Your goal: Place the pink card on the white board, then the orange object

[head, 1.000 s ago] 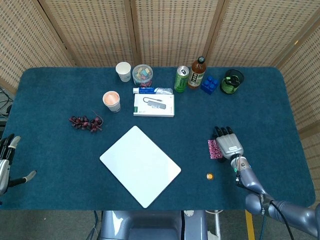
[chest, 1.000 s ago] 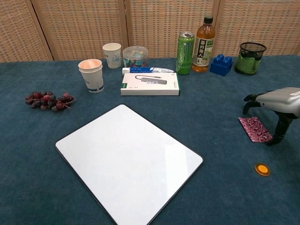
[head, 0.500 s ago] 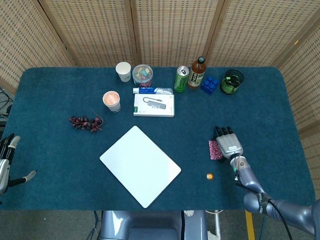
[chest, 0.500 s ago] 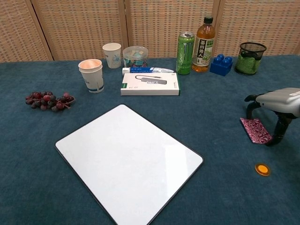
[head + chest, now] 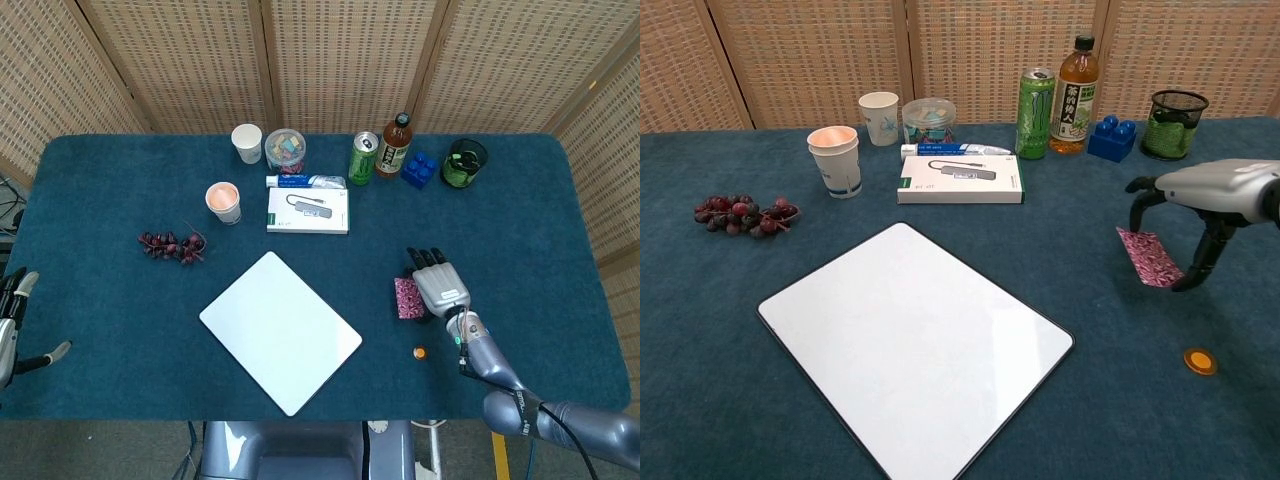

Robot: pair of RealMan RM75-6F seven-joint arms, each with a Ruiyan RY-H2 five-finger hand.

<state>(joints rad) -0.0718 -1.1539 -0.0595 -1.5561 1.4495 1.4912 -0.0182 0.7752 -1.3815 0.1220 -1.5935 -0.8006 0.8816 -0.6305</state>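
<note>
My right hand (image 5: 438,286) (image 5: 1200,200) holds the pink patterned card (image 5: 406,298) (image 5: 1150,258) between its fingers, tilted and lifted off the cloth, right of the white board (image 5: 280,331) (image 5: 915,345). The board lies flat at the table's front middle. A small orange disc (image 5: 420,352) (image 5: 1200,361) lies on the cloth just in front of that hand. My left hand (image 5: 10,325) hangs at the far left edge of the head view, off the table, fingers apart and holding nothing.
Behind the board lie a white box (image 5: 960,180), a paper cup (image 5: 835,160), a green can (image 5: 1036,99), a tea bottle (image 5: 1076,95), blue blocks (image 5: 1111,138) and a mesh pot (image 5: 1174,124). Grapes (image 5: 743,215) lie at the left.
My right hand has lifted the pink card off the cloth and carried it left toward the board. The orange disc and my left hand stay where they were.
</note>
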